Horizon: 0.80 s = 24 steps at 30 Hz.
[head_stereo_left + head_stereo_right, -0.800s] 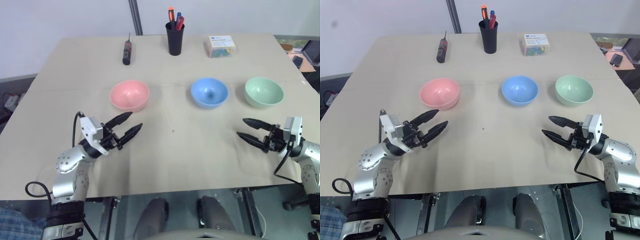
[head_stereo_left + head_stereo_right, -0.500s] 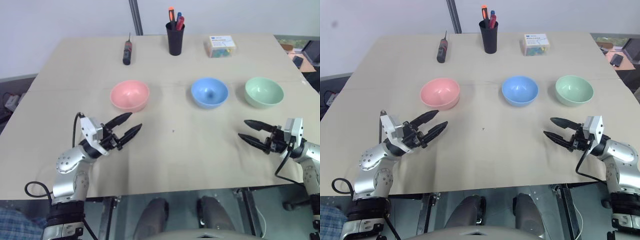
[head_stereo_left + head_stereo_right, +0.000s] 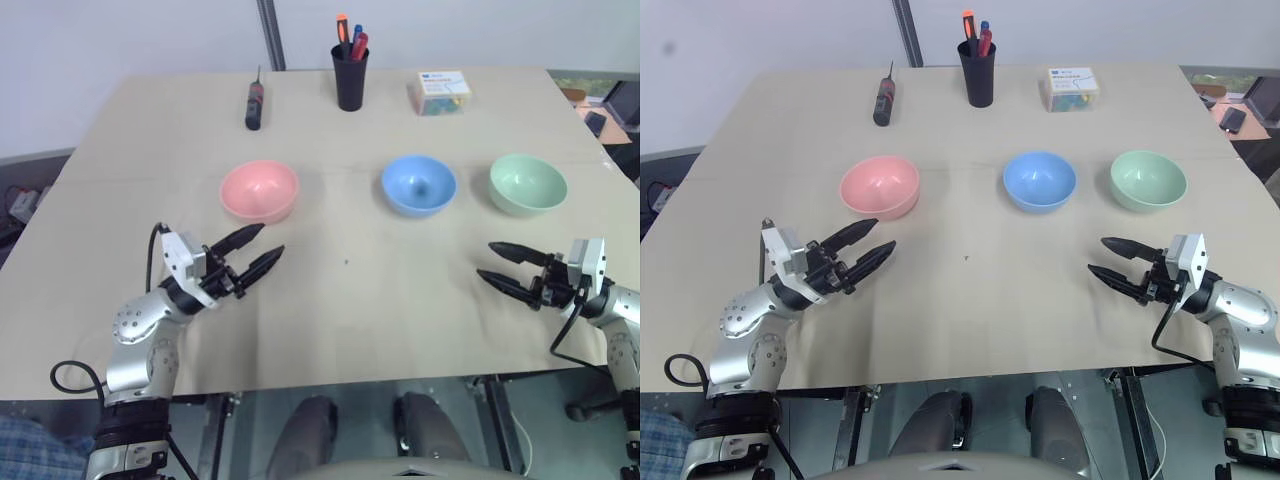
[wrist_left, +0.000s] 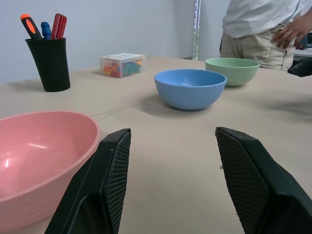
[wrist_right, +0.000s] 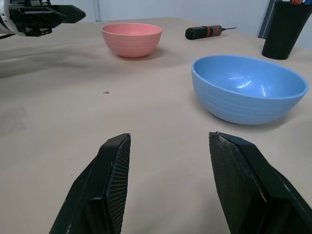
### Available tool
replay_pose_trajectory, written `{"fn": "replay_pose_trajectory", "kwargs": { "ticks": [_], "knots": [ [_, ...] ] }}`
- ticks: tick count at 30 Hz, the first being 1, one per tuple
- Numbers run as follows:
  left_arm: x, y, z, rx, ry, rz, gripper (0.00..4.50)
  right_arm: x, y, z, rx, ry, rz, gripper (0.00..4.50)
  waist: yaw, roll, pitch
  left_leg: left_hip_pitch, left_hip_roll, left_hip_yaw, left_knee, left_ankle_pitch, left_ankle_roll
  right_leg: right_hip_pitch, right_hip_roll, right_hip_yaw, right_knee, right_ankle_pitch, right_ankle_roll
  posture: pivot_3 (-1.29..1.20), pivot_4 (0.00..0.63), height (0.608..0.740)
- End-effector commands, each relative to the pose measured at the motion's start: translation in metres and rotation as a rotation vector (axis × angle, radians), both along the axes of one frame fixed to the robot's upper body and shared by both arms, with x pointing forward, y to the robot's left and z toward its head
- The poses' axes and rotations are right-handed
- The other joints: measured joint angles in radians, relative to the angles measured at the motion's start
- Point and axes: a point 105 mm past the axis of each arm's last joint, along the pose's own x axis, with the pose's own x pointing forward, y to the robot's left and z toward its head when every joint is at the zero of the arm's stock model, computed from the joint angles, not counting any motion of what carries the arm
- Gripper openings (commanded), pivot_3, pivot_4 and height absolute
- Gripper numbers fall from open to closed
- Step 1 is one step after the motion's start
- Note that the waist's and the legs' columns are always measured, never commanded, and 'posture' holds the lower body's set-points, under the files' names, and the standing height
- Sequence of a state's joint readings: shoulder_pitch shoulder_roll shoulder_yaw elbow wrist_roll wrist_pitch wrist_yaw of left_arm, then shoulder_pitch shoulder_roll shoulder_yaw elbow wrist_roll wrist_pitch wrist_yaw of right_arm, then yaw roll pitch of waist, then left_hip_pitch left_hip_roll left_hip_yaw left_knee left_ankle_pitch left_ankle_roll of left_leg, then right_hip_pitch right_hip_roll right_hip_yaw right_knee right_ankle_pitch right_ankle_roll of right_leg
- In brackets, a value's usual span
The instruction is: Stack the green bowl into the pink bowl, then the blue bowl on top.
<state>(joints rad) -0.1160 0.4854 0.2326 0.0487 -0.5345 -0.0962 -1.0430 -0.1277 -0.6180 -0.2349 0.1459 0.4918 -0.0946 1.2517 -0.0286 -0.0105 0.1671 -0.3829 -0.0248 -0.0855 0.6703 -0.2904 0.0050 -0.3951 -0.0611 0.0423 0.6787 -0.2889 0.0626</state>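
Observation:
Three bowls stand in a row across the table: the pink bowl on the left, the blue bowl in the middle, and the green bowl on the right. All three are upright, empty and apart from each other. My left gripper hovers open just in front of the pink bowl, its fingers pointing toward the middle of the table. On the other side, my right gripper is open and empty, in front of the green bowl and pointing left. From the right wrist, the blue bowl is closest and the pink bowl lies beyond it.
At the back of the table are a black cup of pens, a screwdriver and a clear box of coloured pieces. A person stands beyond the table's right side. Bare tabletop stretches between my grippers.

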Motion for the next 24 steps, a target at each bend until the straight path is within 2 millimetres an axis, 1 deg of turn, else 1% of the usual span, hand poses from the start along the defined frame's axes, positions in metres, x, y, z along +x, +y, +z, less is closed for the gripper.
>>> {"fn": "replay_pose_trajectory", "kwargs": {
  "ticks": [1, 5, 7, 12, 15, 17, 21, 24],
  "knots": [
    [0.002, 0.003, 0.01, 0.007, -0.039, 0.019, 2.92, -0.002, -0.003, 0.007, -0.018, -0.038, 0.005, 2.67, 0.0, 0.0, 0.0, 0.0, 0.0, 0.0, 0.0, 0.0, 0.0, 0.0, 0.0, 0.0, 0.0, 0.0, 0.0, 0.0, 0.15, 0.74],
    [0.014, 0.008, 0.016, 0.023, -0.03, 0.085, 2.92, -0.005, 0.003, 0.014, 0.019, -0.062, 0.046, 2.67, 0.001, 0.0, 0.0, 0.0, 0.0, 0.0, 0.0, 0.0, 0.0, 0.0, 0.0, 0.0, 0.0, 0.0, 0.0, 0.0, 0.15, 0.74],
    [0.022, 0.01, 0.023, 0.032, -0.027, 0.123, 2.92, -0.008, 0.008, 0.018, 0.036, -0.07, 0.075, 2.67, 0.003, 0.0, 0.0, 0.0, 0.0, 0.0, 0.0, 0.0, 0.0, 0.0, 0.001, 0.0, 0.0, 0.0, 0.0, 0.0, 0.15, 0.74],
    [0.052, 0.024, 0.035, 0.16, 0.021, 0.278, 2.92, -0.012, 0.02, 0.03, 0.068, -0.111, 0.127, 2.67, 0.007, 0.0, 0.0, 0.0, 0.0, 0.0, 0.0, 0.0, 0.0, 0.0, 0.003, 0.0, 0.001, 0.0, 0.0, 0.0, 0.15, 0.74],
    [0.07, 0.043, 0.03, 0.327, 0.087, 0.41, 2.92, -0.014, 0.025, 0.033, 0.078, -0.128, 0.143, 2.67, 0.009, 0.0, 0.0, 0.0, 0.0, 0.0, 0.0, 0.0, 0.0, 0.0, 0.003, 0.0, 0.001, 0.0, 0.0, 0.0, 0.15, 0.74],
    [0.077, 0.051, 0.027, 0.391, 0.112, 0.455, 2.92, -0.016, 0.027, 0.035, 0.08, -0.132, 0.153, 2.67, 0.012, 0.0, 0.0, 0.0, 0.0, 0.0, 0.0, 0.001, -0.002, 0.0, 0.003, 0.0, 0.001, 0.0, 0.0, 0.0, 0.15, 0.74],
    [0.089, 0.054, 0.021, 0.508, 0.117, 0.467, 2.92, -0.017, 0.031, 0.036, 0.082, -0.135, 0.156, 2.67, 0.014, 0.0, 0.0, 0.0, 0.0, 0.0, 0.0, 0.001, -0.002, 0.0, 0.004, 0.0, 0.0, 0.0, 0.0, 0.0, 0.15, 0.74],
    [0.099, 0.049, 0.016, 0.572, 0.13, 0.438, 2.92, -0.016, 0.032, 0.036, 0.081, -0.138, 0.158, 2.67, 0.016, 0.0, 0.0, -0.001, -0.001, 0.0, 0.001, 0.001, -0.003, -0.001, 0.003, 0.0, 0.0, 0.0, 0.0, 0.0, 0.15, 0.74]
  ]
}}
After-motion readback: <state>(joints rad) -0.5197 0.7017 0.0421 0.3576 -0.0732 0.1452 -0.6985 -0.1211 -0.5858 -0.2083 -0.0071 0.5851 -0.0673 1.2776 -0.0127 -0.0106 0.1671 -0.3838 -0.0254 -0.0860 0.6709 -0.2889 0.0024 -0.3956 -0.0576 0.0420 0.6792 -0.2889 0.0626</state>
